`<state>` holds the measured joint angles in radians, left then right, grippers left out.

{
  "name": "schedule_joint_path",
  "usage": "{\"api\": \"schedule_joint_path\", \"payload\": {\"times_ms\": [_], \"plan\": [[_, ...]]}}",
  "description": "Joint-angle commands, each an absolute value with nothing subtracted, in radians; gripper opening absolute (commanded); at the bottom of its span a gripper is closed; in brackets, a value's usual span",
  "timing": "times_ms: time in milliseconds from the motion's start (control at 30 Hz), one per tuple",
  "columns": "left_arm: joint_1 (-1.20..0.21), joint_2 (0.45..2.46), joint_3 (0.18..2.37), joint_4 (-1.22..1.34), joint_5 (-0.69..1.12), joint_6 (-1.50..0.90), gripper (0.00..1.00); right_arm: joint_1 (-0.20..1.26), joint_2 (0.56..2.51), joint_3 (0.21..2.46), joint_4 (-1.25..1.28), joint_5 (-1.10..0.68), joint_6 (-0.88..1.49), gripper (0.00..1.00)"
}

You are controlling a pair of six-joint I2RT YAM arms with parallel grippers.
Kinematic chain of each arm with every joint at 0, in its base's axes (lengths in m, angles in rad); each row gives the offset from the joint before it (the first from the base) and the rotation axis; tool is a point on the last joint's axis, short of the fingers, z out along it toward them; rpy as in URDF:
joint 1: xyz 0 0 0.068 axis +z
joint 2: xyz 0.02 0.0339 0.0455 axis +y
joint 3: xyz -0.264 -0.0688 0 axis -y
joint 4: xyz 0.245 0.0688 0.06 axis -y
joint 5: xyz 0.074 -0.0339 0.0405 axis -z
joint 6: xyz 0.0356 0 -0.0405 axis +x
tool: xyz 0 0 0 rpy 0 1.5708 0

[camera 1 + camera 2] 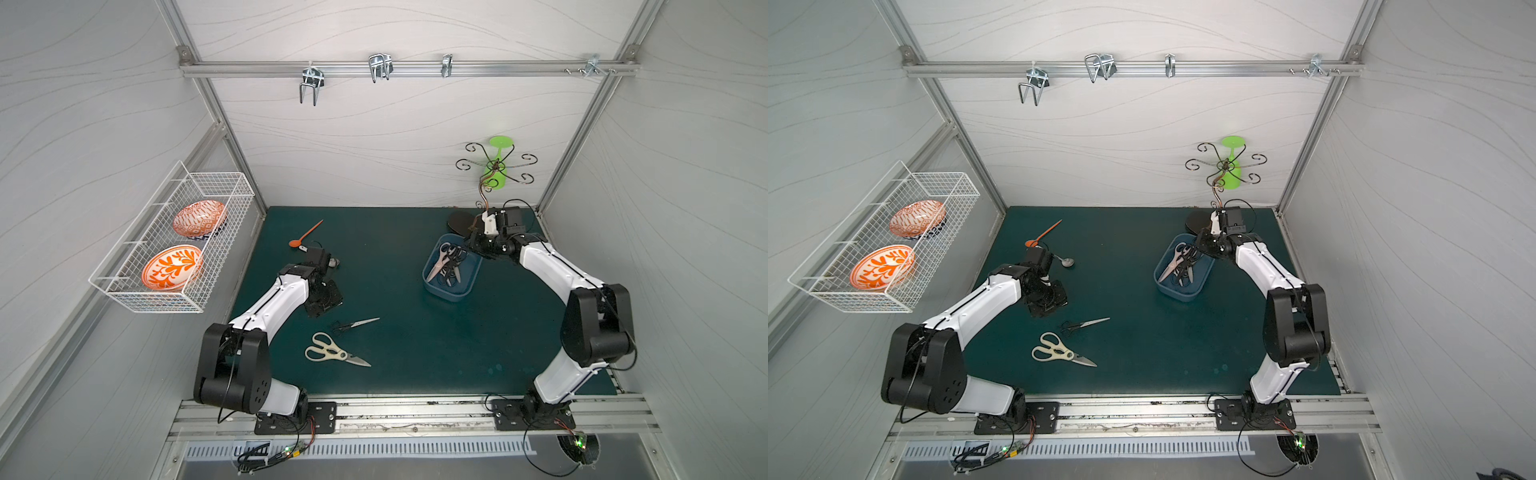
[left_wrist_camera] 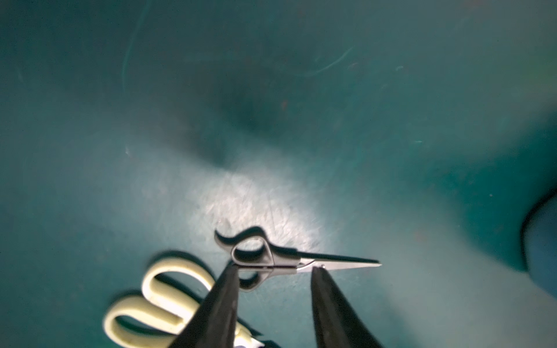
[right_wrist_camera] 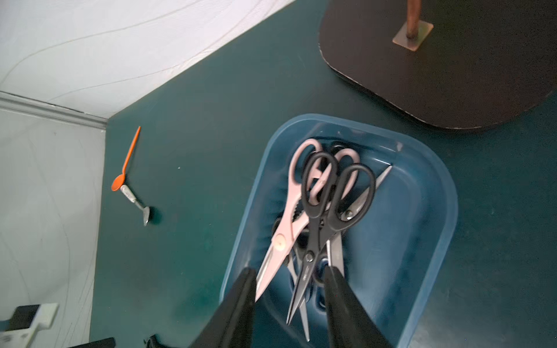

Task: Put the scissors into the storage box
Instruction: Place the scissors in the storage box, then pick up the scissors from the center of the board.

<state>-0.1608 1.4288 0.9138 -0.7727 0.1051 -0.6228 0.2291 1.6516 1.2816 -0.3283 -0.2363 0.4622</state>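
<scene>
Green mat (image 1: 415, 365), both top views: storage box (image 1: 446, 296) holds piled scissors (image 1: 446, 259); cream shears (image 1: 328, 351) and small black scissors (image 1: 357, 324) lie well apart from it. Left wrist: left gripper (image 2: 274, 269) spread, small pair just past its tips. Right wrist: right gripper (image 3: 291, 271) spread over box, lower pairs hidden.

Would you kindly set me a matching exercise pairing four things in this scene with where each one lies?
Things:
1 pink-handled shears
2 cream-handled shears
3 orange spoon
4 patterned bowls

Places:
A in the white wire basket
B beside the metal spoon
C in the storage box
D beside the small black-handled scissors

Pairs: 1-C, 2-D, 3-B, 4-A.
</scene>
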Motion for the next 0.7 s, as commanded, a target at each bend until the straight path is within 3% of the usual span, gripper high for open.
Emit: {"api": "schedule_joint_path", "payload": {"times_ms": [0, 333, 667], "plan": [[-0.179, 1.389, 0.866, -0.820, 0.124, -0.584, 0.30, 0.253, 1.594, 1.249, -0.391, -0.221, 0.434, 0.42], [-0.229, 1.403, 0.809, -0.787, 0.169, -0.607, 0.30, 0.291, 1.535, 1.212, -0.400, -0.205, 0.442, 0.41], [-0.238, 1.479, 0.856, -0.807, 0.036, -0.588, 0.25, 0.291, 1.513, 1.201, -0.407, -0.189, 0.435, 0.41]]}}
